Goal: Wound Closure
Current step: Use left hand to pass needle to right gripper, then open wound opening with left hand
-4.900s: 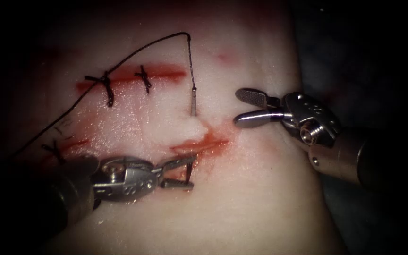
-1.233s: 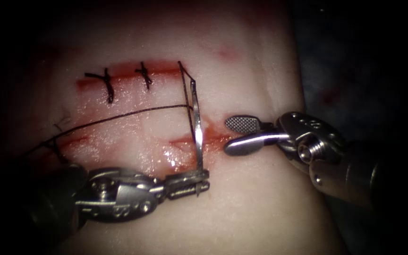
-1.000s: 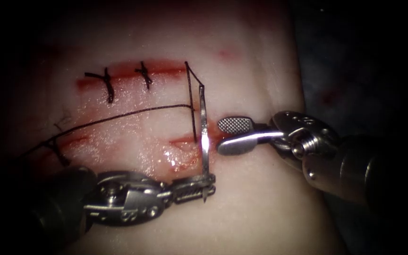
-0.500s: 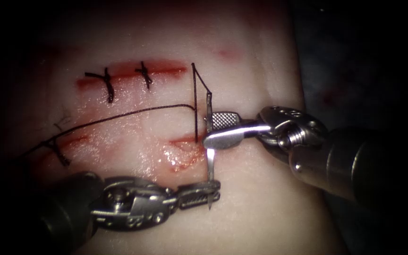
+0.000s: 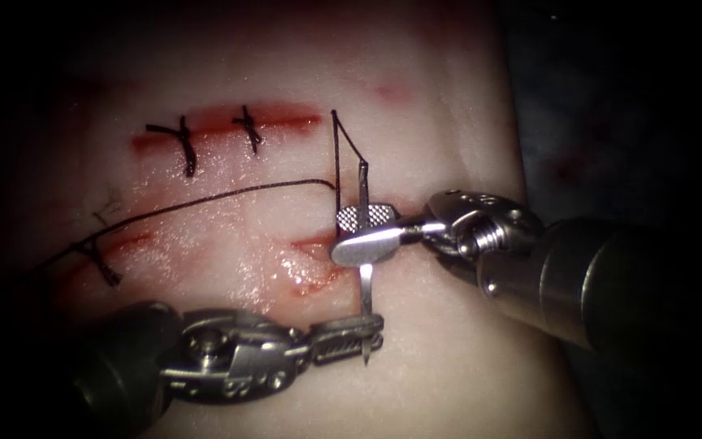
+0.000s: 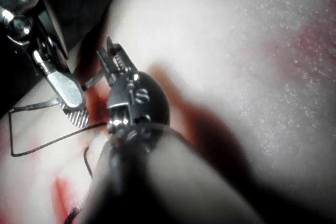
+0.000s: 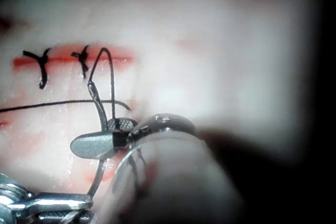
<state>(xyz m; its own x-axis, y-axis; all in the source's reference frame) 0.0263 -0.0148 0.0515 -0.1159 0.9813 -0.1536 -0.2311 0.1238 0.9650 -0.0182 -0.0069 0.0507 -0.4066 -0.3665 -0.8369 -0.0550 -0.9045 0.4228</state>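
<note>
We see the tissue as a pale, wet slab with red fluid pooled along the open cut and a darker surround past its right edge. Two dark stitches cross a second red line near the tissue's far edge, and another stitch sits toward its left edge. The needle is out of the tissue, standing over the cut's right end, long axis running near-to-far, point toward the near edge, thread end toward the far edge. The left tool has its jaws clenched on the needle just behind the point. The right tool has its jaws set either side of the needle's mid-curve; we cannot tell whether they are clamped on it yet. The thread leaves the needle's far end, kinks, drops to the cut, and another run trails off to the left edge. The right wrist view gives the needle's bow and the thread loop more clearly; the left wrist view shows the ribbed faces of the left tool's jaws and the right tool's textured pad.
</note>
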